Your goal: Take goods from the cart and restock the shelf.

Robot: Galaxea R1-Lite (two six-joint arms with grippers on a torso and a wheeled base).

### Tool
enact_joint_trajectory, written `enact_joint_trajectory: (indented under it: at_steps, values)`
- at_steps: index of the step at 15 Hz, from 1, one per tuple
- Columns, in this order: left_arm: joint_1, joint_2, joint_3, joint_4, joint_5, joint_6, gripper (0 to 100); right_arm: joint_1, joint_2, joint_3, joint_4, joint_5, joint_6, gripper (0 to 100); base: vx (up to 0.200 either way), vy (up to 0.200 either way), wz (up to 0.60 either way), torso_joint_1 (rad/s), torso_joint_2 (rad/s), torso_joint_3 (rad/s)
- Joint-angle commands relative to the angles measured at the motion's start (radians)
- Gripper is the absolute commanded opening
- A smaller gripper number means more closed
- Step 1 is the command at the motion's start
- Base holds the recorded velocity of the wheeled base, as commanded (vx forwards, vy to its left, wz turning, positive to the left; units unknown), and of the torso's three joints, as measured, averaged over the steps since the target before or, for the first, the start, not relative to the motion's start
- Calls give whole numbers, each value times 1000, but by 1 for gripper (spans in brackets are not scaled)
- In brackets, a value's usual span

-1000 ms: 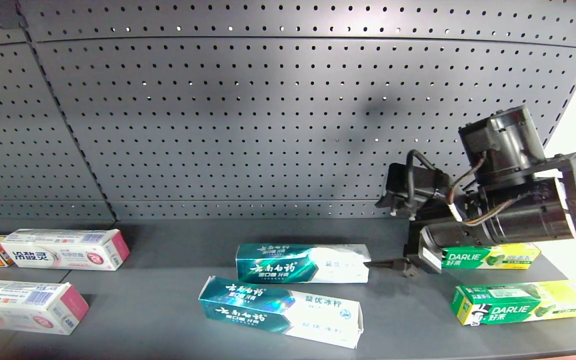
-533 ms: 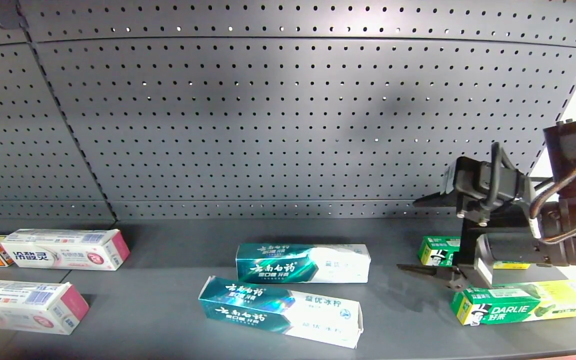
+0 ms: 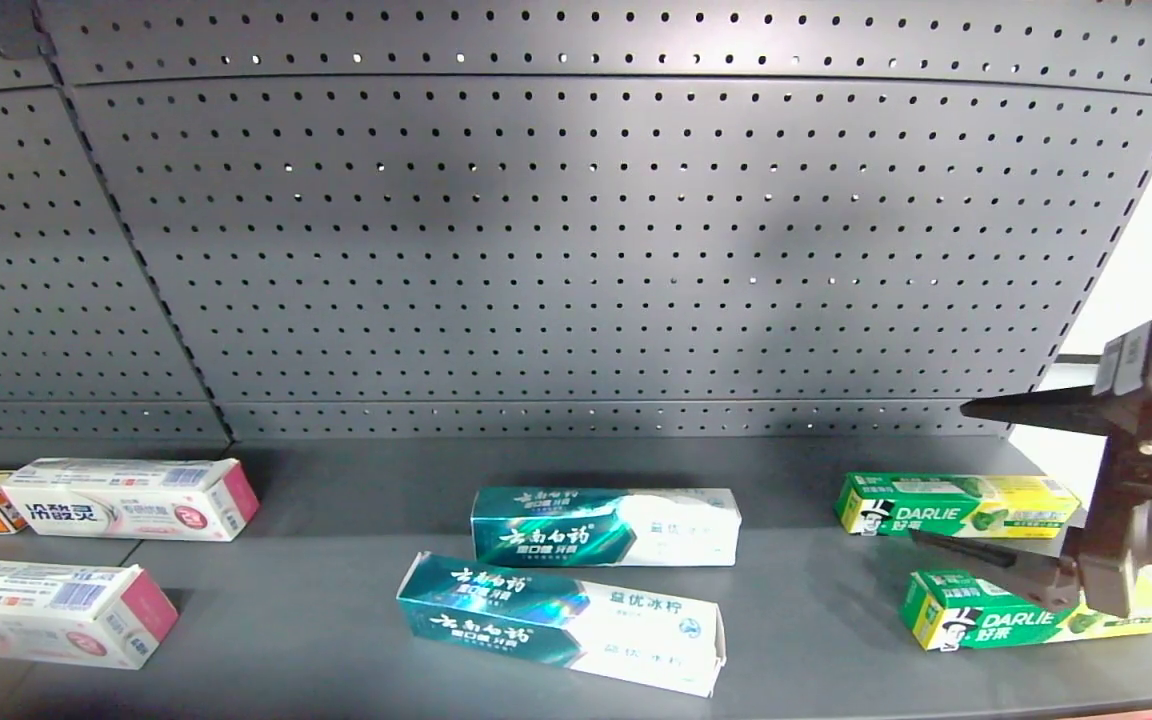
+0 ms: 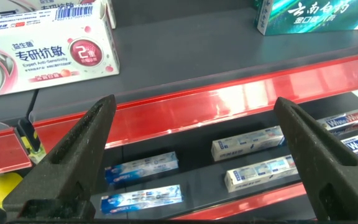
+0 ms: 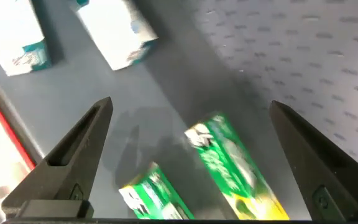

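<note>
Green toothpaste box [image 3: 956,503] was left lying flat near the back right corner of the shelf [image 3: 386,470], released. Right gripper [image 3: 940,472] was pulled back toward the right edge within the last second, jaws spread wide, nothing held. Placement was judged done; another item is due next.

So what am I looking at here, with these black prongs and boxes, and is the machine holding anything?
It is a two-armed robot restocking a shop shelf. The large picture comes from a camera on its head; the two small ones from cameras on its wrists, looking out between each gripper's black fingers. The right gripper is open near the green boxes on the grey shelf; the left gripper is open, facing the shelf's red front edge. Teal boxes and pink-and-white boxes lie on the shelf too. Neither gripper holds anything.
</note>
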Motion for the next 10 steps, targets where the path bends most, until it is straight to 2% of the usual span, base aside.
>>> enact_joint_trajectory:
  at_steps: [1,3,5,7,9,10]
  values:
    - [0,2,0,1,0,0,100,-36,-82,14,0,-1,6,100,0,0,0,0,0,0]
    - [-8,12,-3,4,2,1,100,-45,-117,43,2,-9,26,100,0,0,0,0,0,0]
    - [9,84,-134,27,8,64,100,-51,-166,85,0,-62,37,100,0,0,0,0,0,0]
    - [3,287,-349,62,-2,153,100,-53,-194,118,2,-67,41,100,0,0,0,0,0,0]
    - [4,443,-450,53,5,256,100,-73,-189,112,-2,-65,54,100,0,0,0,0,0,0]
    - [3,494,-479,55,-3,270,100,-73,-189,109,-2,-65,73,100,0,0,0,0,0,0]
